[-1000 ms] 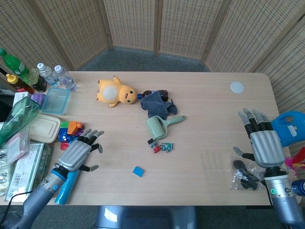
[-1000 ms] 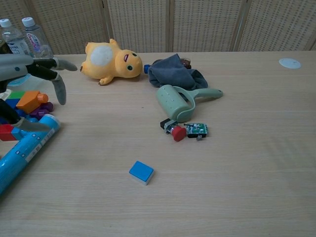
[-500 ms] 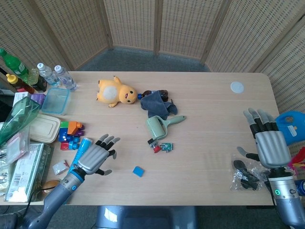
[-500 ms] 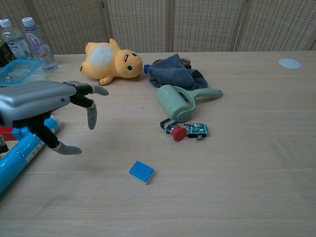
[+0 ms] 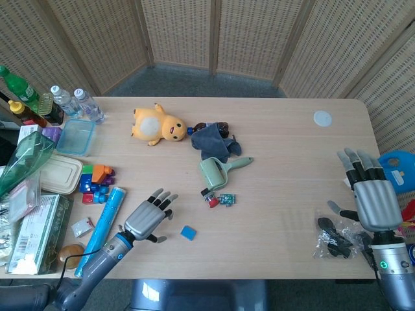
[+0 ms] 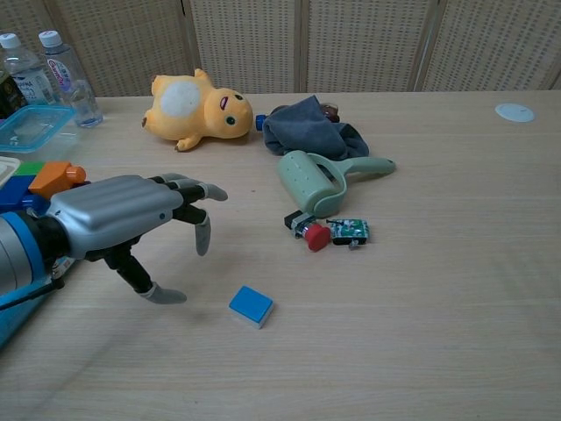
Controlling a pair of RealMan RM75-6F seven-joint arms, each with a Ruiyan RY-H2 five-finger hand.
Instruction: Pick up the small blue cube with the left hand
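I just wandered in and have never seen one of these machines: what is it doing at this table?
The robot is reaching its left hand toward a small blue cube near the front of the table. The hand is open, fingers spread, just left of the cube and not touching it. Its right hand is open at the far right edge beside a crumpled plastic bag, holding nothing. A yellow plush toy, a green lint roller and other clutter lie untouched.

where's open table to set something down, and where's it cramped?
Widest bare stretch: between the lint roller and the right robot hand, up to the white disc. Also free along the near edge right of the blue cube. Crowded: the left edge around the toy blocks and containers, and beside the left robot hand.
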